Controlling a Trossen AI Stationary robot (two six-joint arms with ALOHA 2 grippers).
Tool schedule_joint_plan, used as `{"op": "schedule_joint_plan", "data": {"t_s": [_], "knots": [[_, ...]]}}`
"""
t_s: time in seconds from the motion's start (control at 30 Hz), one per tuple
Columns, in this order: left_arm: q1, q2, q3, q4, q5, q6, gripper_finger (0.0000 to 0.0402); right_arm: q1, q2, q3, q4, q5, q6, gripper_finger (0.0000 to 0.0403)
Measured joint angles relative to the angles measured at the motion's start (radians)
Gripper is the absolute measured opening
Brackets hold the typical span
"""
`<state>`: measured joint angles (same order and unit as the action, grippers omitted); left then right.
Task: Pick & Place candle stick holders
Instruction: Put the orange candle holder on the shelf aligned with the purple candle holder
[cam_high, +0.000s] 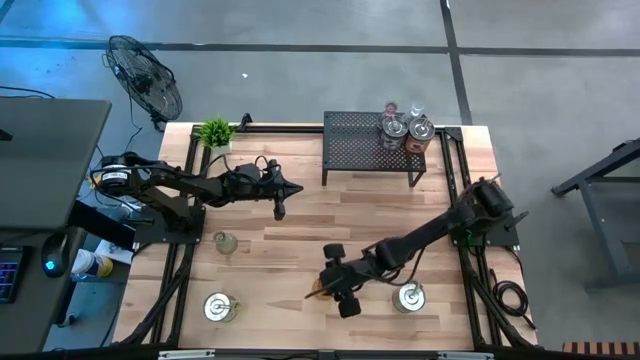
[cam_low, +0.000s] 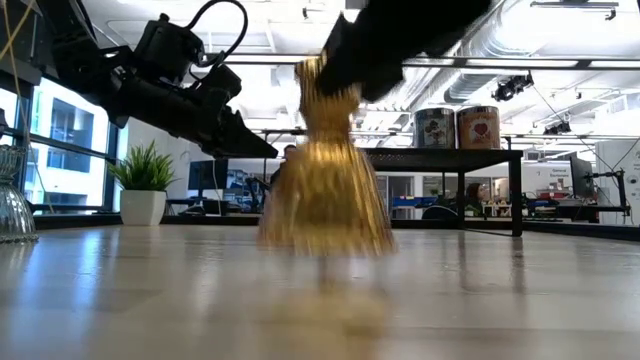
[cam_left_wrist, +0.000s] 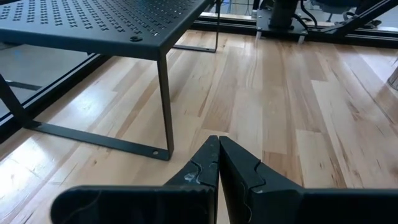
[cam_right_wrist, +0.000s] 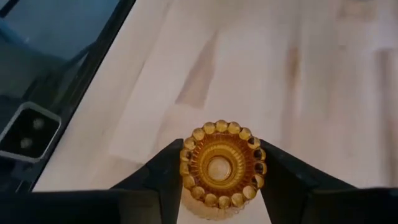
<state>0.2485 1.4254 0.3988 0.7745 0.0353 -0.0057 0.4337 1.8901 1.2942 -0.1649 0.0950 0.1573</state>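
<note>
Right now the small amber glass candle holder with the beaded round rim (cam_right_wrist: 222, 168) sits between the two dark fingers (cam_right_wrist: 163, 177) of your right gripper (cam_high: 322, 290). The fingers press on its rim from both sides, so the jaws are clamped on it. It is near the front middle of the light wooden table (cam_high: 300, 225).

It is glass, so it looks hard, stiff and smooth. It may slip, and it may chip or break if you drop it or bang it down. It looks small and light. The bumpy beads on the rim give the fingers something to catch on, so the rim is a good place to hold it. Go slow and keep it straight up.

From the low view it is golden, narrow at the top and wide like a skirt at the bottom. I cannot tell if its base touches the table.

Your left gripper (cam_high: 279, 208) waits with its fingers together, holding nothing, near the black mesh metal rack (cam_high: 368, 148).

A shiny silver round holder (cam_high: 409, 296) stands just beside your right arm.
</note>
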Motion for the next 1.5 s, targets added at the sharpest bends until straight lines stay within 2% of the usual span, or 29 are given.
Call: {"op": "schedule_joint_plan", "data": {"t_s": [0.17,0.33,0.47,0.6,0.7,0.83,1.03,1.23,1.5], "knots": [[0.000,0.000,0.000,-0.002,0.000,-0.003,0.0005,-0.055,-0.142,0.000,-0.079,0.049,0.045,0.0166],[0.000,0.000,0.000,-0.003,0.000,-0.001,0.0005,-0.158,-0.343,0.000,-0.202,0.173,0.106,0.0161],[0.000,0.000,0.000,0.001,0.000,0.000,0.0005,-0.300,-0.488,0.001,-0.278,0.233,0.122,0.0163],[0.000,0.000,0.000,0.004,-0.001,0.001,0.0005,-0.490,-0.567,0.008,-0.310,0.223,0.073,0.0161],[0.000,0.000,0.000,0.014,-0.001,0.001,0.0005,-0.638,-0.555,0.074,-0.392,0.174,0.044,0.0161],[0.000,0.000,0.000,0.024,-0.001,0.002,0.0005,-0.802,-0.478,0.229,-0.497,0.114,-0.027,0.0167],[0.000,0.000,0.000,0.030,-0.001,0.009,0.0005,-0.977,-0.319,0.409,-0.603,0.023,-0.122,0.0162],[0.000,0.000,0.000,0.028,-0.001,0.009,0.0005,-1.071,-0.239,0.426,-0.603,-0.057,-0.136,0.0171],[0.000,0.000,0.000,0.029,-0.001,0.009,0.0005,-1.114,-0.176,0.425,-0.600,-0.078,-0.162,0.0164]]}}
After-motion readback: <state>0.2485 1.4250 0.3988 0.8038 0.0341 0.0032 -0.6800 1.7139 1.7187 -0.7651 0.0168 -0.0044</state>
